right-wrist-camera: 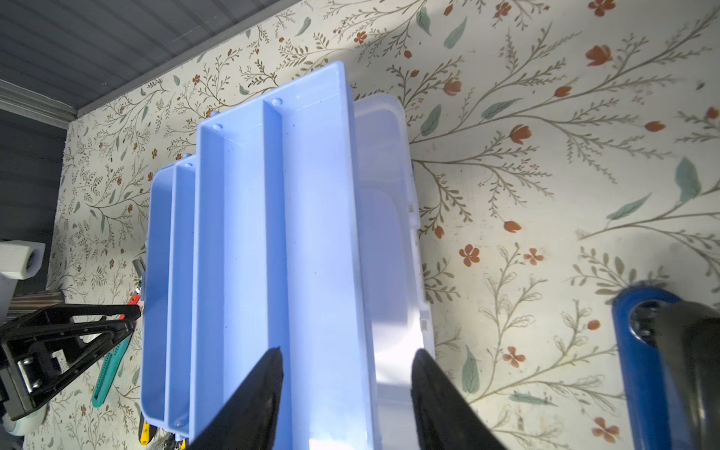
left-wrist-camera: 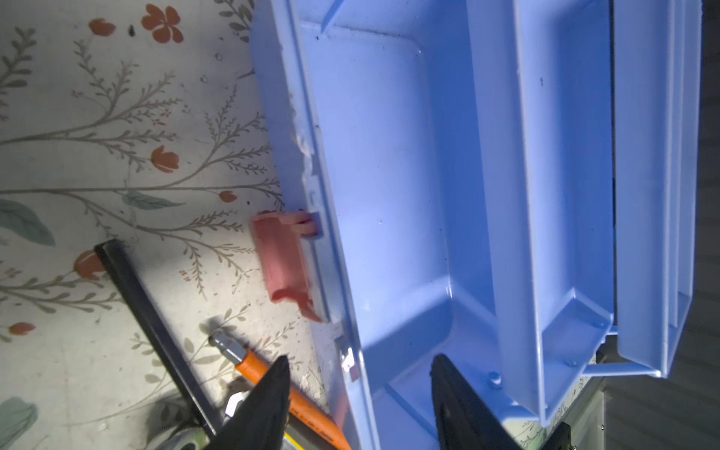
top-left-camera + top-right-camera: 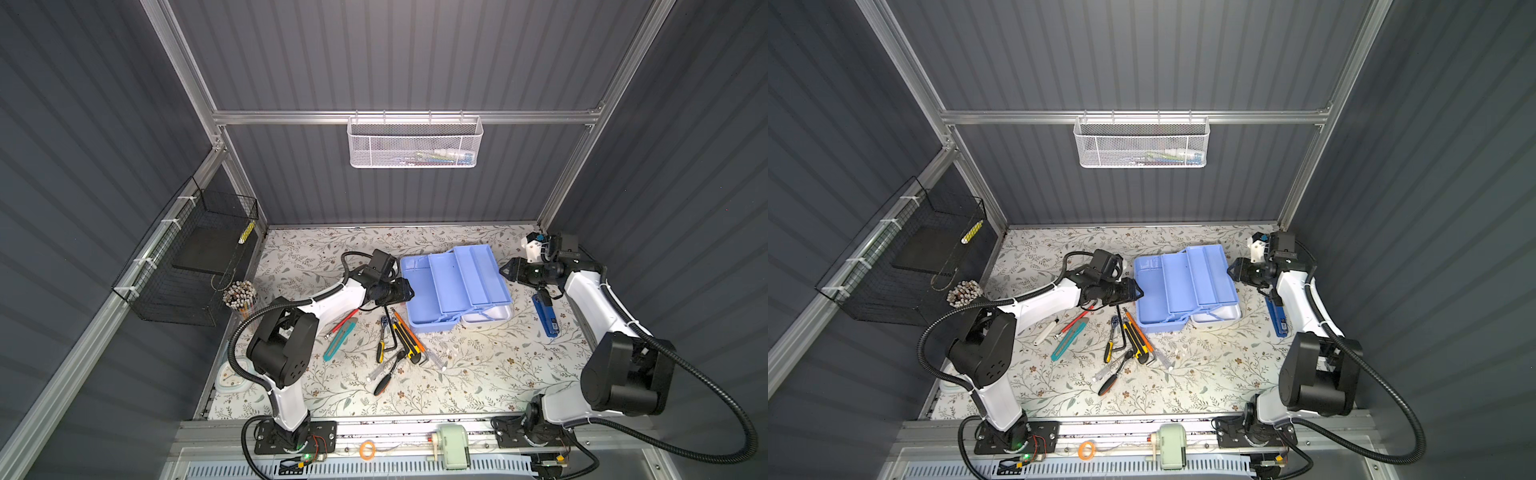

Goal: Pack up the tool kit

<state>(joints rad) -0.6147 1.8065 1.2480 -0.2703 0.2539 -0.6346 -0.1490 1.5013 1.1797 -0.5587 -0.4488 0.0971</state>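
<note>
1. Tool box (image 3: pixel 453 286) (image 3: pixel 1183 286) is open, mid-table toward the back wall, with a strip of table between its back edge and the wall. Trays step up toward the right.
2. White lid (image 3: pixel 488 315) (image 1: pixel 385 233) lies flat under the trays, along the box's right-front edge.
3. Left claw (image 3: pixel 409 291) (image 2: pixel 362 360) is at the box's left edge, jaws partly apart and straddling the base wall. One finger (image 2: pixel 269 397) is outside over the table, the other inside the base. A gap shows on both sides of the wall, so it grips nothing.
4. Pink latch (image 2: pixel 288 265) hangs off that same wall, near the claw.
5. Right claw (image 3: pixel 503 270) (image 1: pixel 348 350) is at the right end of the top tray, jaws apart. One finger is over the tray, one over the lid, with the tray's outer wall between them. Nothing is clamped.
6. Loose tools (image 3: pixel 405 340) are heaped just in front of the box's left-front corner. Orange tool (image 2: pixel 255 366) and black hex key (image 2: pixel 136 296) lie close to the wall by the outer finger, so it is tight there.
7. Teal knife (image 3: pixel 338 338) is left of the heap, near the left arm.
8. Blue tool (image 3: pixel 545 313) lies right of the box, beside the right arm, with a narrow lane between it and the lid.
9. Table (image 3: pixel 498 374) in front of the box on the right gives the widest room.
10. Black wire basket (image 3: pixel 187 257) and cup of pencils (image 3: pixel 241 295) crowd the left edge.
</note>
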